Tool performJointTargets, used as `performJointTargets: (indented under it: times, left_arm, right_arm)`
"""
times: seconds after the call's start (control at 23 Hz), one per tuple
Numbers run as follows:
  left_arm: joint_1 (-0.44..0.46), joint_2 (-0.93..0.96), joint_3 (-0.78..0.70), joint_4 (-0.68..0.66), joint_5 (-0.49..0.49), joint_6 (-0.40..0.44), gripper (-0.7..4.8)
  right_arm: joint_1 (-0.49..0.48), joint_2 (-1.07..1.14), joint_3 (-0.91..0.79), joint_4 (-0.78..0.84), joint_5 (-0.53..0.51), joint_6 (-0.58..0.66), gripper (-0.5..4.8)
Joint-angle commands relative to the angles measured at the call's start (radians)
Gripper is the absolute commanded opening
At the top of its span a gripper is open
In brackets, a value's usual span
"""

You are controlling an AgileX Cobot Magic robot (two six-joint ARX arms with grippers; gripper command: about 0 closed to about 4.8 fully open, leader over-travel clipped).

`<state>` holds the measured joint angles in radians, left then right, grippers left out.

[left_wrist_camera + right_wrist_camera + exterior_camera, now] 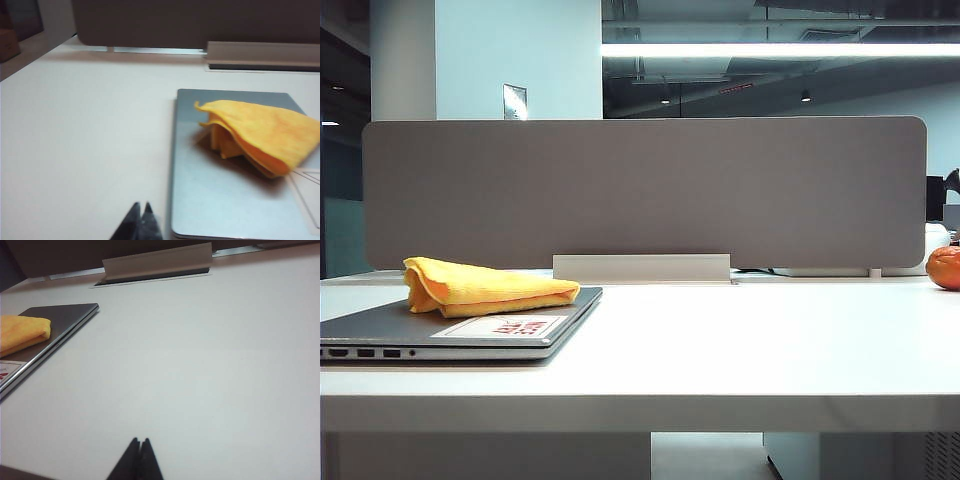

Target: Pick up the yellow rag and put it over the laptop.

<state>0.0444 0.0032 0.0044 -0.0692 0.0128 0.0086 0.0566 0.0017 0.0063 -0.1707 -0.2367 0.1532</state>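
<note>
The rag (485, 286) lies folded on the closed laptop (380, 335), which sits flat on the white worktop (750, 350); the rag covers only part of the lid, leaving the sticker (500, 327) bare beside it. In the left wrist view the left pincer (140, 209) shows as 2 dark tips pressed together, holding nothing, low over the worktop; the laptop (220, 200) lies just ahead and to one side of it, with the rag (260, 132) farther on across the lid. In the right wrist view the right pincer (139, 443) is likewise closed tip to tip and empty, above bare worktop (200, 365), with the laptop (65, 320) and rag (22, 332) well apart from it, ahead and off to one side. Neither pincer appears in the exterior view. An orange (945, 268) rests at the far edge of the worktop, before a grey divider (645, 190).
</note>
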Motion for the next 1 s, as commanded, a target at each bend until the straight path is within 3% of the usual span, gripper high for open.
performJointTargets:
  times: [0.04, 1.0]
  left_arm:
    - [-0.001, 0.001, 0.003, 0.013, 0.01, 0.018, -0.05]
    - [0.0, 0.001, 0.003, 0.011, 0.017, 0.002, -0.05]
  right_arm:
    - [0.0, -0.002, -0.004, 0.017, -0.002, 0.003, -0.01]
    - [0.0, -0.002, -0.004, 0.017, -0.002, 0.003, -0.01]
